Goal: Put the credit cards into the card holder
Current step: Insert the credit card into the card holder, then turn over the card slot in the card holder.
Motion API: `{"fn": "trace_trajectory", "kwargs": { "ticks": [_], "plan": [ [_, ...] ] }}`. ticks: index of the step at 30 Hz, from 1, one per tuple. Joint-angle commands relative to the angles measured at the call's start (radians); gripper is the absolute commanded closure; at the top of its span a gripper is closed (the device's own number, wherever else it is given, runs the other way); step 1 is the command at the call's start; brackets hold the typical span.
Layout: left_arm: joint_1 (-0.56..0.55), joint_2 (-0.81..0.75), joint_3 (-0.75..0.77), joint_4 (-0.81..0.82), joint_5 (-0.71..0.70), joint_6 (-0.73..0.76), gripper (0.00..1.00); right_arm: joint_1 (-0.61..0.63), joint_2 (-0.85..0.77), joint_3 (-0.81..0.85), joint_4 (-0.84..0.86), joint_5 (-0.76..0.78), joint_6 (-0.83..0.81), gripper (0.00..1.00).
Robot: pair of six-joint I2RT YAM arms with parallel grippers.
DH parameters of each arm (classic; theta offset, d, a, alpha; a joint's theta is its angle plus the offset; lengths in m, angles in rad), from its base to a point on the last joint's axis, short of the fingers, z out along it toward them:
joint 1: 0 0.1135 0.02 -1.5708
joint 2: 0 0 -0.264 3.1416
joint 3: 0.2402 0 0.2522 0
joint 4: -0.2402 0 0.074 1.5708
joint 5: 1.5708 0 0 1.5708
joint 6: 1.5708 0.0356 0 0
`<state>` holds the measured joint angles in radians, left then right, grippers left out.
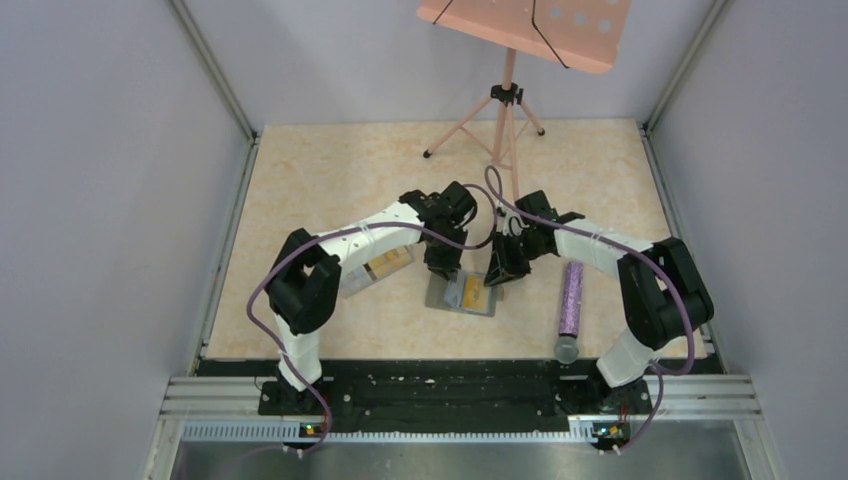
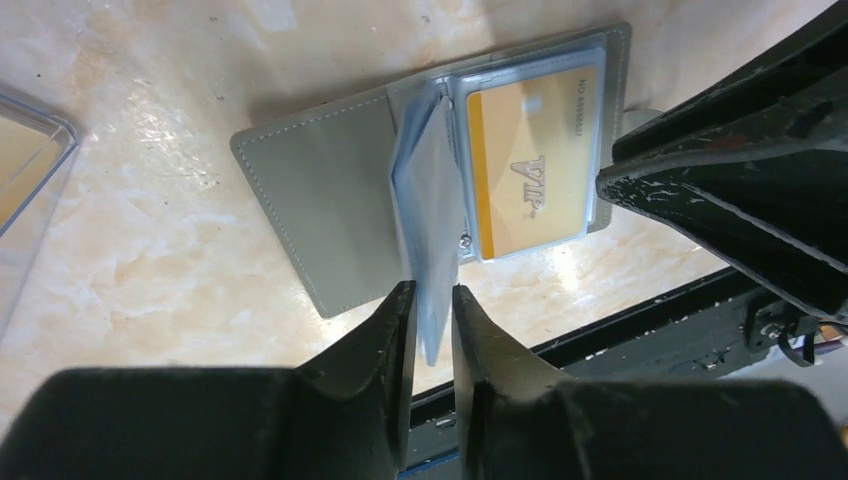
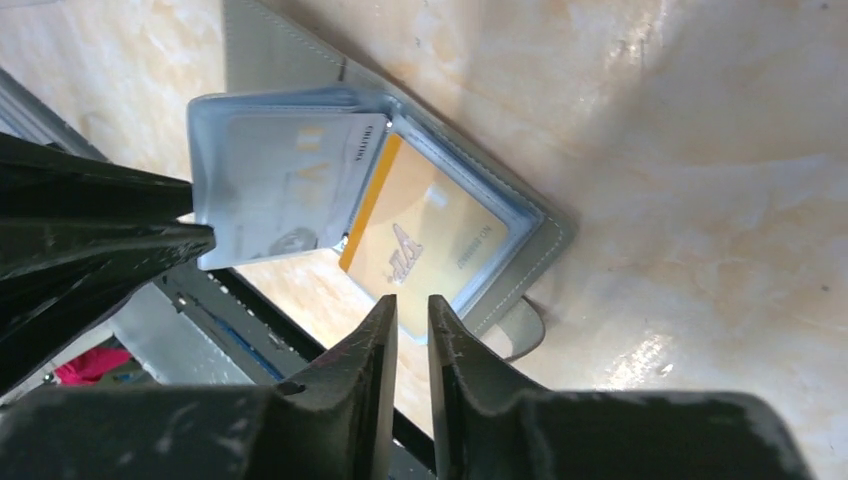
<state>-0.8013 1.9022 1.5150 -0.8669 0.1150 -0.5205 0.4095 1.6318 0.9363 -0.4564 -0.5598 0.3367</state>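
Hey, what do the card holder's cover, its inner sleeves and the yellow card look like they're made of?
Card holder cover: matte grey leather or faux leather, going by the stitched edge; which one is unclear. Inner sleeve: thin clear flexible plastic, bluish, bending between the left fingers. Yellow card: probably glossy rigid plastic, printed lettering.

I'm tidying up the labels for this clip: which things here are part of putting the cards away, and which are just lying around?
Part of the job:
card holder, lying open
orange card in its pocket
clear sleeve between the left gripper's fingers
clear box with more cards

Lying about:
purple tube
music stand
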Motion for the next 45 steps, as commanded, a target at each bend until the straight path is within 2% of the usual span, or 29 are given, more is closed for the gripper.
{"fn": "trace_trajectory", "kwargs": {
  "ticks": [1,9,13,18,22,26,34,41,45],
  "plan": [
    [0.001,-0.007,0.056,-0.014,0.038,0.012,0.73,-0.005,0.002,0.001,-0.043,0.058,-0.054,0.86],
    [-0.001,0.026,0.084,-0.033,0.054,0.023,0.7,-0.005,0.012,-0.013,-0.049,0.072,-0.066,1.0],
    [-0.001,0.044,0.078,-0.049,0.029,0.029,0.64,-0.005,0.019,-0.017,-0.051,0.073,-0.069,1.0],
    [0.007,0.043,0.044,-0.058,-0.05,0.027,0.5,-0.005,0.008,-0.029,-0.062,0.088,-0.076,1.0],
    [0.038,0.027,-0.023,-0.007,-0.025,0.02,0.47,-0.005,0.006,-0.04,-0.062,0.09,-0.082,1.0],
    [0.061,0.023,-0.077,0.058,0.037,0.013,0.48,-0.006,0.012,-0.042,-0.062,0.085,-0.084,1.0],
    [0.063,0.064,-0.084,0.082,0.063,0.016,0.5,-0.005,0.016,-0.04,-0.064,0.08,-0.086,1.0],
    [0.063,0.067,-0.076,0.088,0.087,0.017,0.61,-0.005,0.02,-0.041,-0.064,0.077,-0.088,1.0],
    [0.062,0.064,-0.076,0.1,0.108,0.015,0.71,-0.005,0.021,-0.039,-0.063,0.077,-0.087,1.0]
  ]
}}
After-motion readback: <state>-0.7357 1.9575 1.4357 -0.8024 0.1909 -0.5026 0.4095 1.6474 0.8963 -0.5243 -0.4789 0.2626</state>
